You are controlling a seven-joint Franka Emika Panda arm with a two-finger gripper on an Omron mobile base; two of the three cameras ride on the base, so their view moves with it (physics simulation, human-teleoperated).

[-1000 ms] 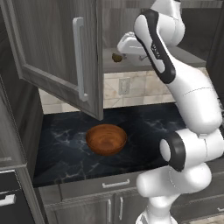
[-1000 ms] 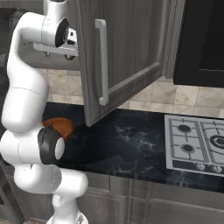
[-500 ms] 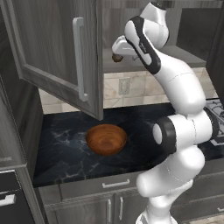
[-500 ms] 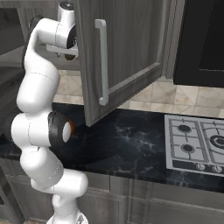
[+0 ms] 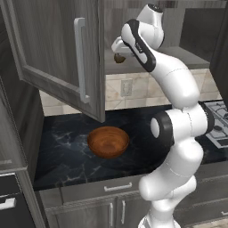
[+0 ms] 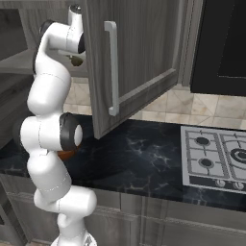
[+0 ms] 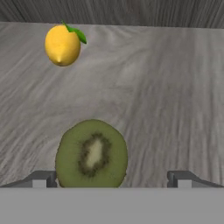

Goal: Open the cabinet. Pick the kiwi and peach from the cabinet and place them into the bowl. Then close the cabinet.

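Two wide-spread tool (image 7: 112, 179) tips flanking kiwi (image 7: 92, 154)

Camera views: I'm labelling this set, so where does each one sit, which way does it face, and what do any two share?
Left base view: behind the arm's left, facing forward and down at the open cabinet, the bowl on the counter; the arm rises lower right.
Right base view: behind its right, facing the cabinet's right door and the stove; the arm rises lower left.
Hand view: on the hand, looking along the open gripper at the kiwi and a lemon.
Both base views share the cabinet, counter and arm.
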